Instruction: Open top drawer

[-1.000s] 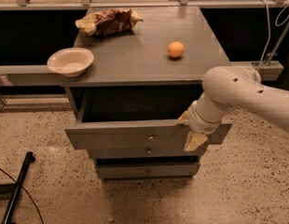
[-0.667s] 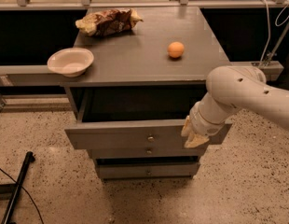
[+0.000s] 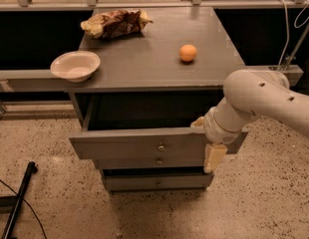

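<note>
The top drawer (image 3: pixel 129 144) of the grey cabinet is pulled out, and its dark inside shows under the cabinet top. Its small round knob (image 3: pixel 161 147) sits at the centre of the front. My gripper (image 3: pixel 207 141) is at the right end of the drawer front, against its top edge and outer face. The white arm (image 3: pixel 259 101) reaches in from the right and hides the drawer's right corner.
A white bowl (image 3: pixel 75 65), an orange (image 3: pixel 188 53) and a crumpled snack bag (image 3: pixel 114 23) lie on the cabinet top (image 3: pixel 154 68). The middle drawer is shut, and the bottom one is slightly open. A black pole (image 3: pixel 17 203) lies on the speckled floor at left. Cables (image 3: pixel 289 29) hang at right.
The arm has edged slightly to the right. The drawer front stays pulled out at about the same place.
</note>
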Tool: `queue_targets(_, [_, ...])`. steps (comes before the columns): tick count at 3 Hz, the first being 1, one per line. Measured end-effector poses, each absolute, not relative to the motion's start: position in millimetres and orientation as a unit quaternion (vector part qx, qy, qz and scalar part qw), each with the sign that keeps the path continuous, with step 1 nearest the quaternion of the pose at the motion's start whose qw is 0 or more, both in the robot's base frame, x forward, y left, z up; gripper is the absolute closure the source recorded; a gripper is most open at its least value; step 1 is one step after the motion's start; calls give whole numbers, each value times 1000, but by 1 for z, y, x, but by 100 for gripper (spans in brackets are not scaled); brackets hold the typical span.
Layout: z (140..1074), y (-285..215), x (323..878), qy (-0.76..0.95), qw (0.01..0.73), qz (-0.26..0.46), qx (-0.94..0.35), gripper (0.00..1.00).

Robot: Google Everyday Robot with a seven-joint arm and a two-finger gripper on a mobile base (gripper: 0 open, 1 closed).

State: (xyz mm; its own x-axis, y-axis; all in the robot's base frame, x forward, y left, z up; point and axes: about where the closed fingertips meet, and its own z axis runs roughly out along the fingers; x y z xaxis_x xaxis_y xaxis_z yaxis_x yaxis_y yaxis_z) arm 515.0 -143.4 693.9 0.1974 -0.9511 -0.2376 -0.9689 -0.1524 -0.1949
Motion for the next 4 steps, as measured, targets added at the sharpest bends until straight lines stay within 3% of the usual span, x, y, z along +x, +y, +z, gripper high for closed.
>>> queue_targets(1, [694,-143,515,633,153,29,-759,0])
queue_targets(3, [677,-137,554,629,125,48,-766,3])
queue_targets(4, [662,-135,571,628,119,61,-766,13])
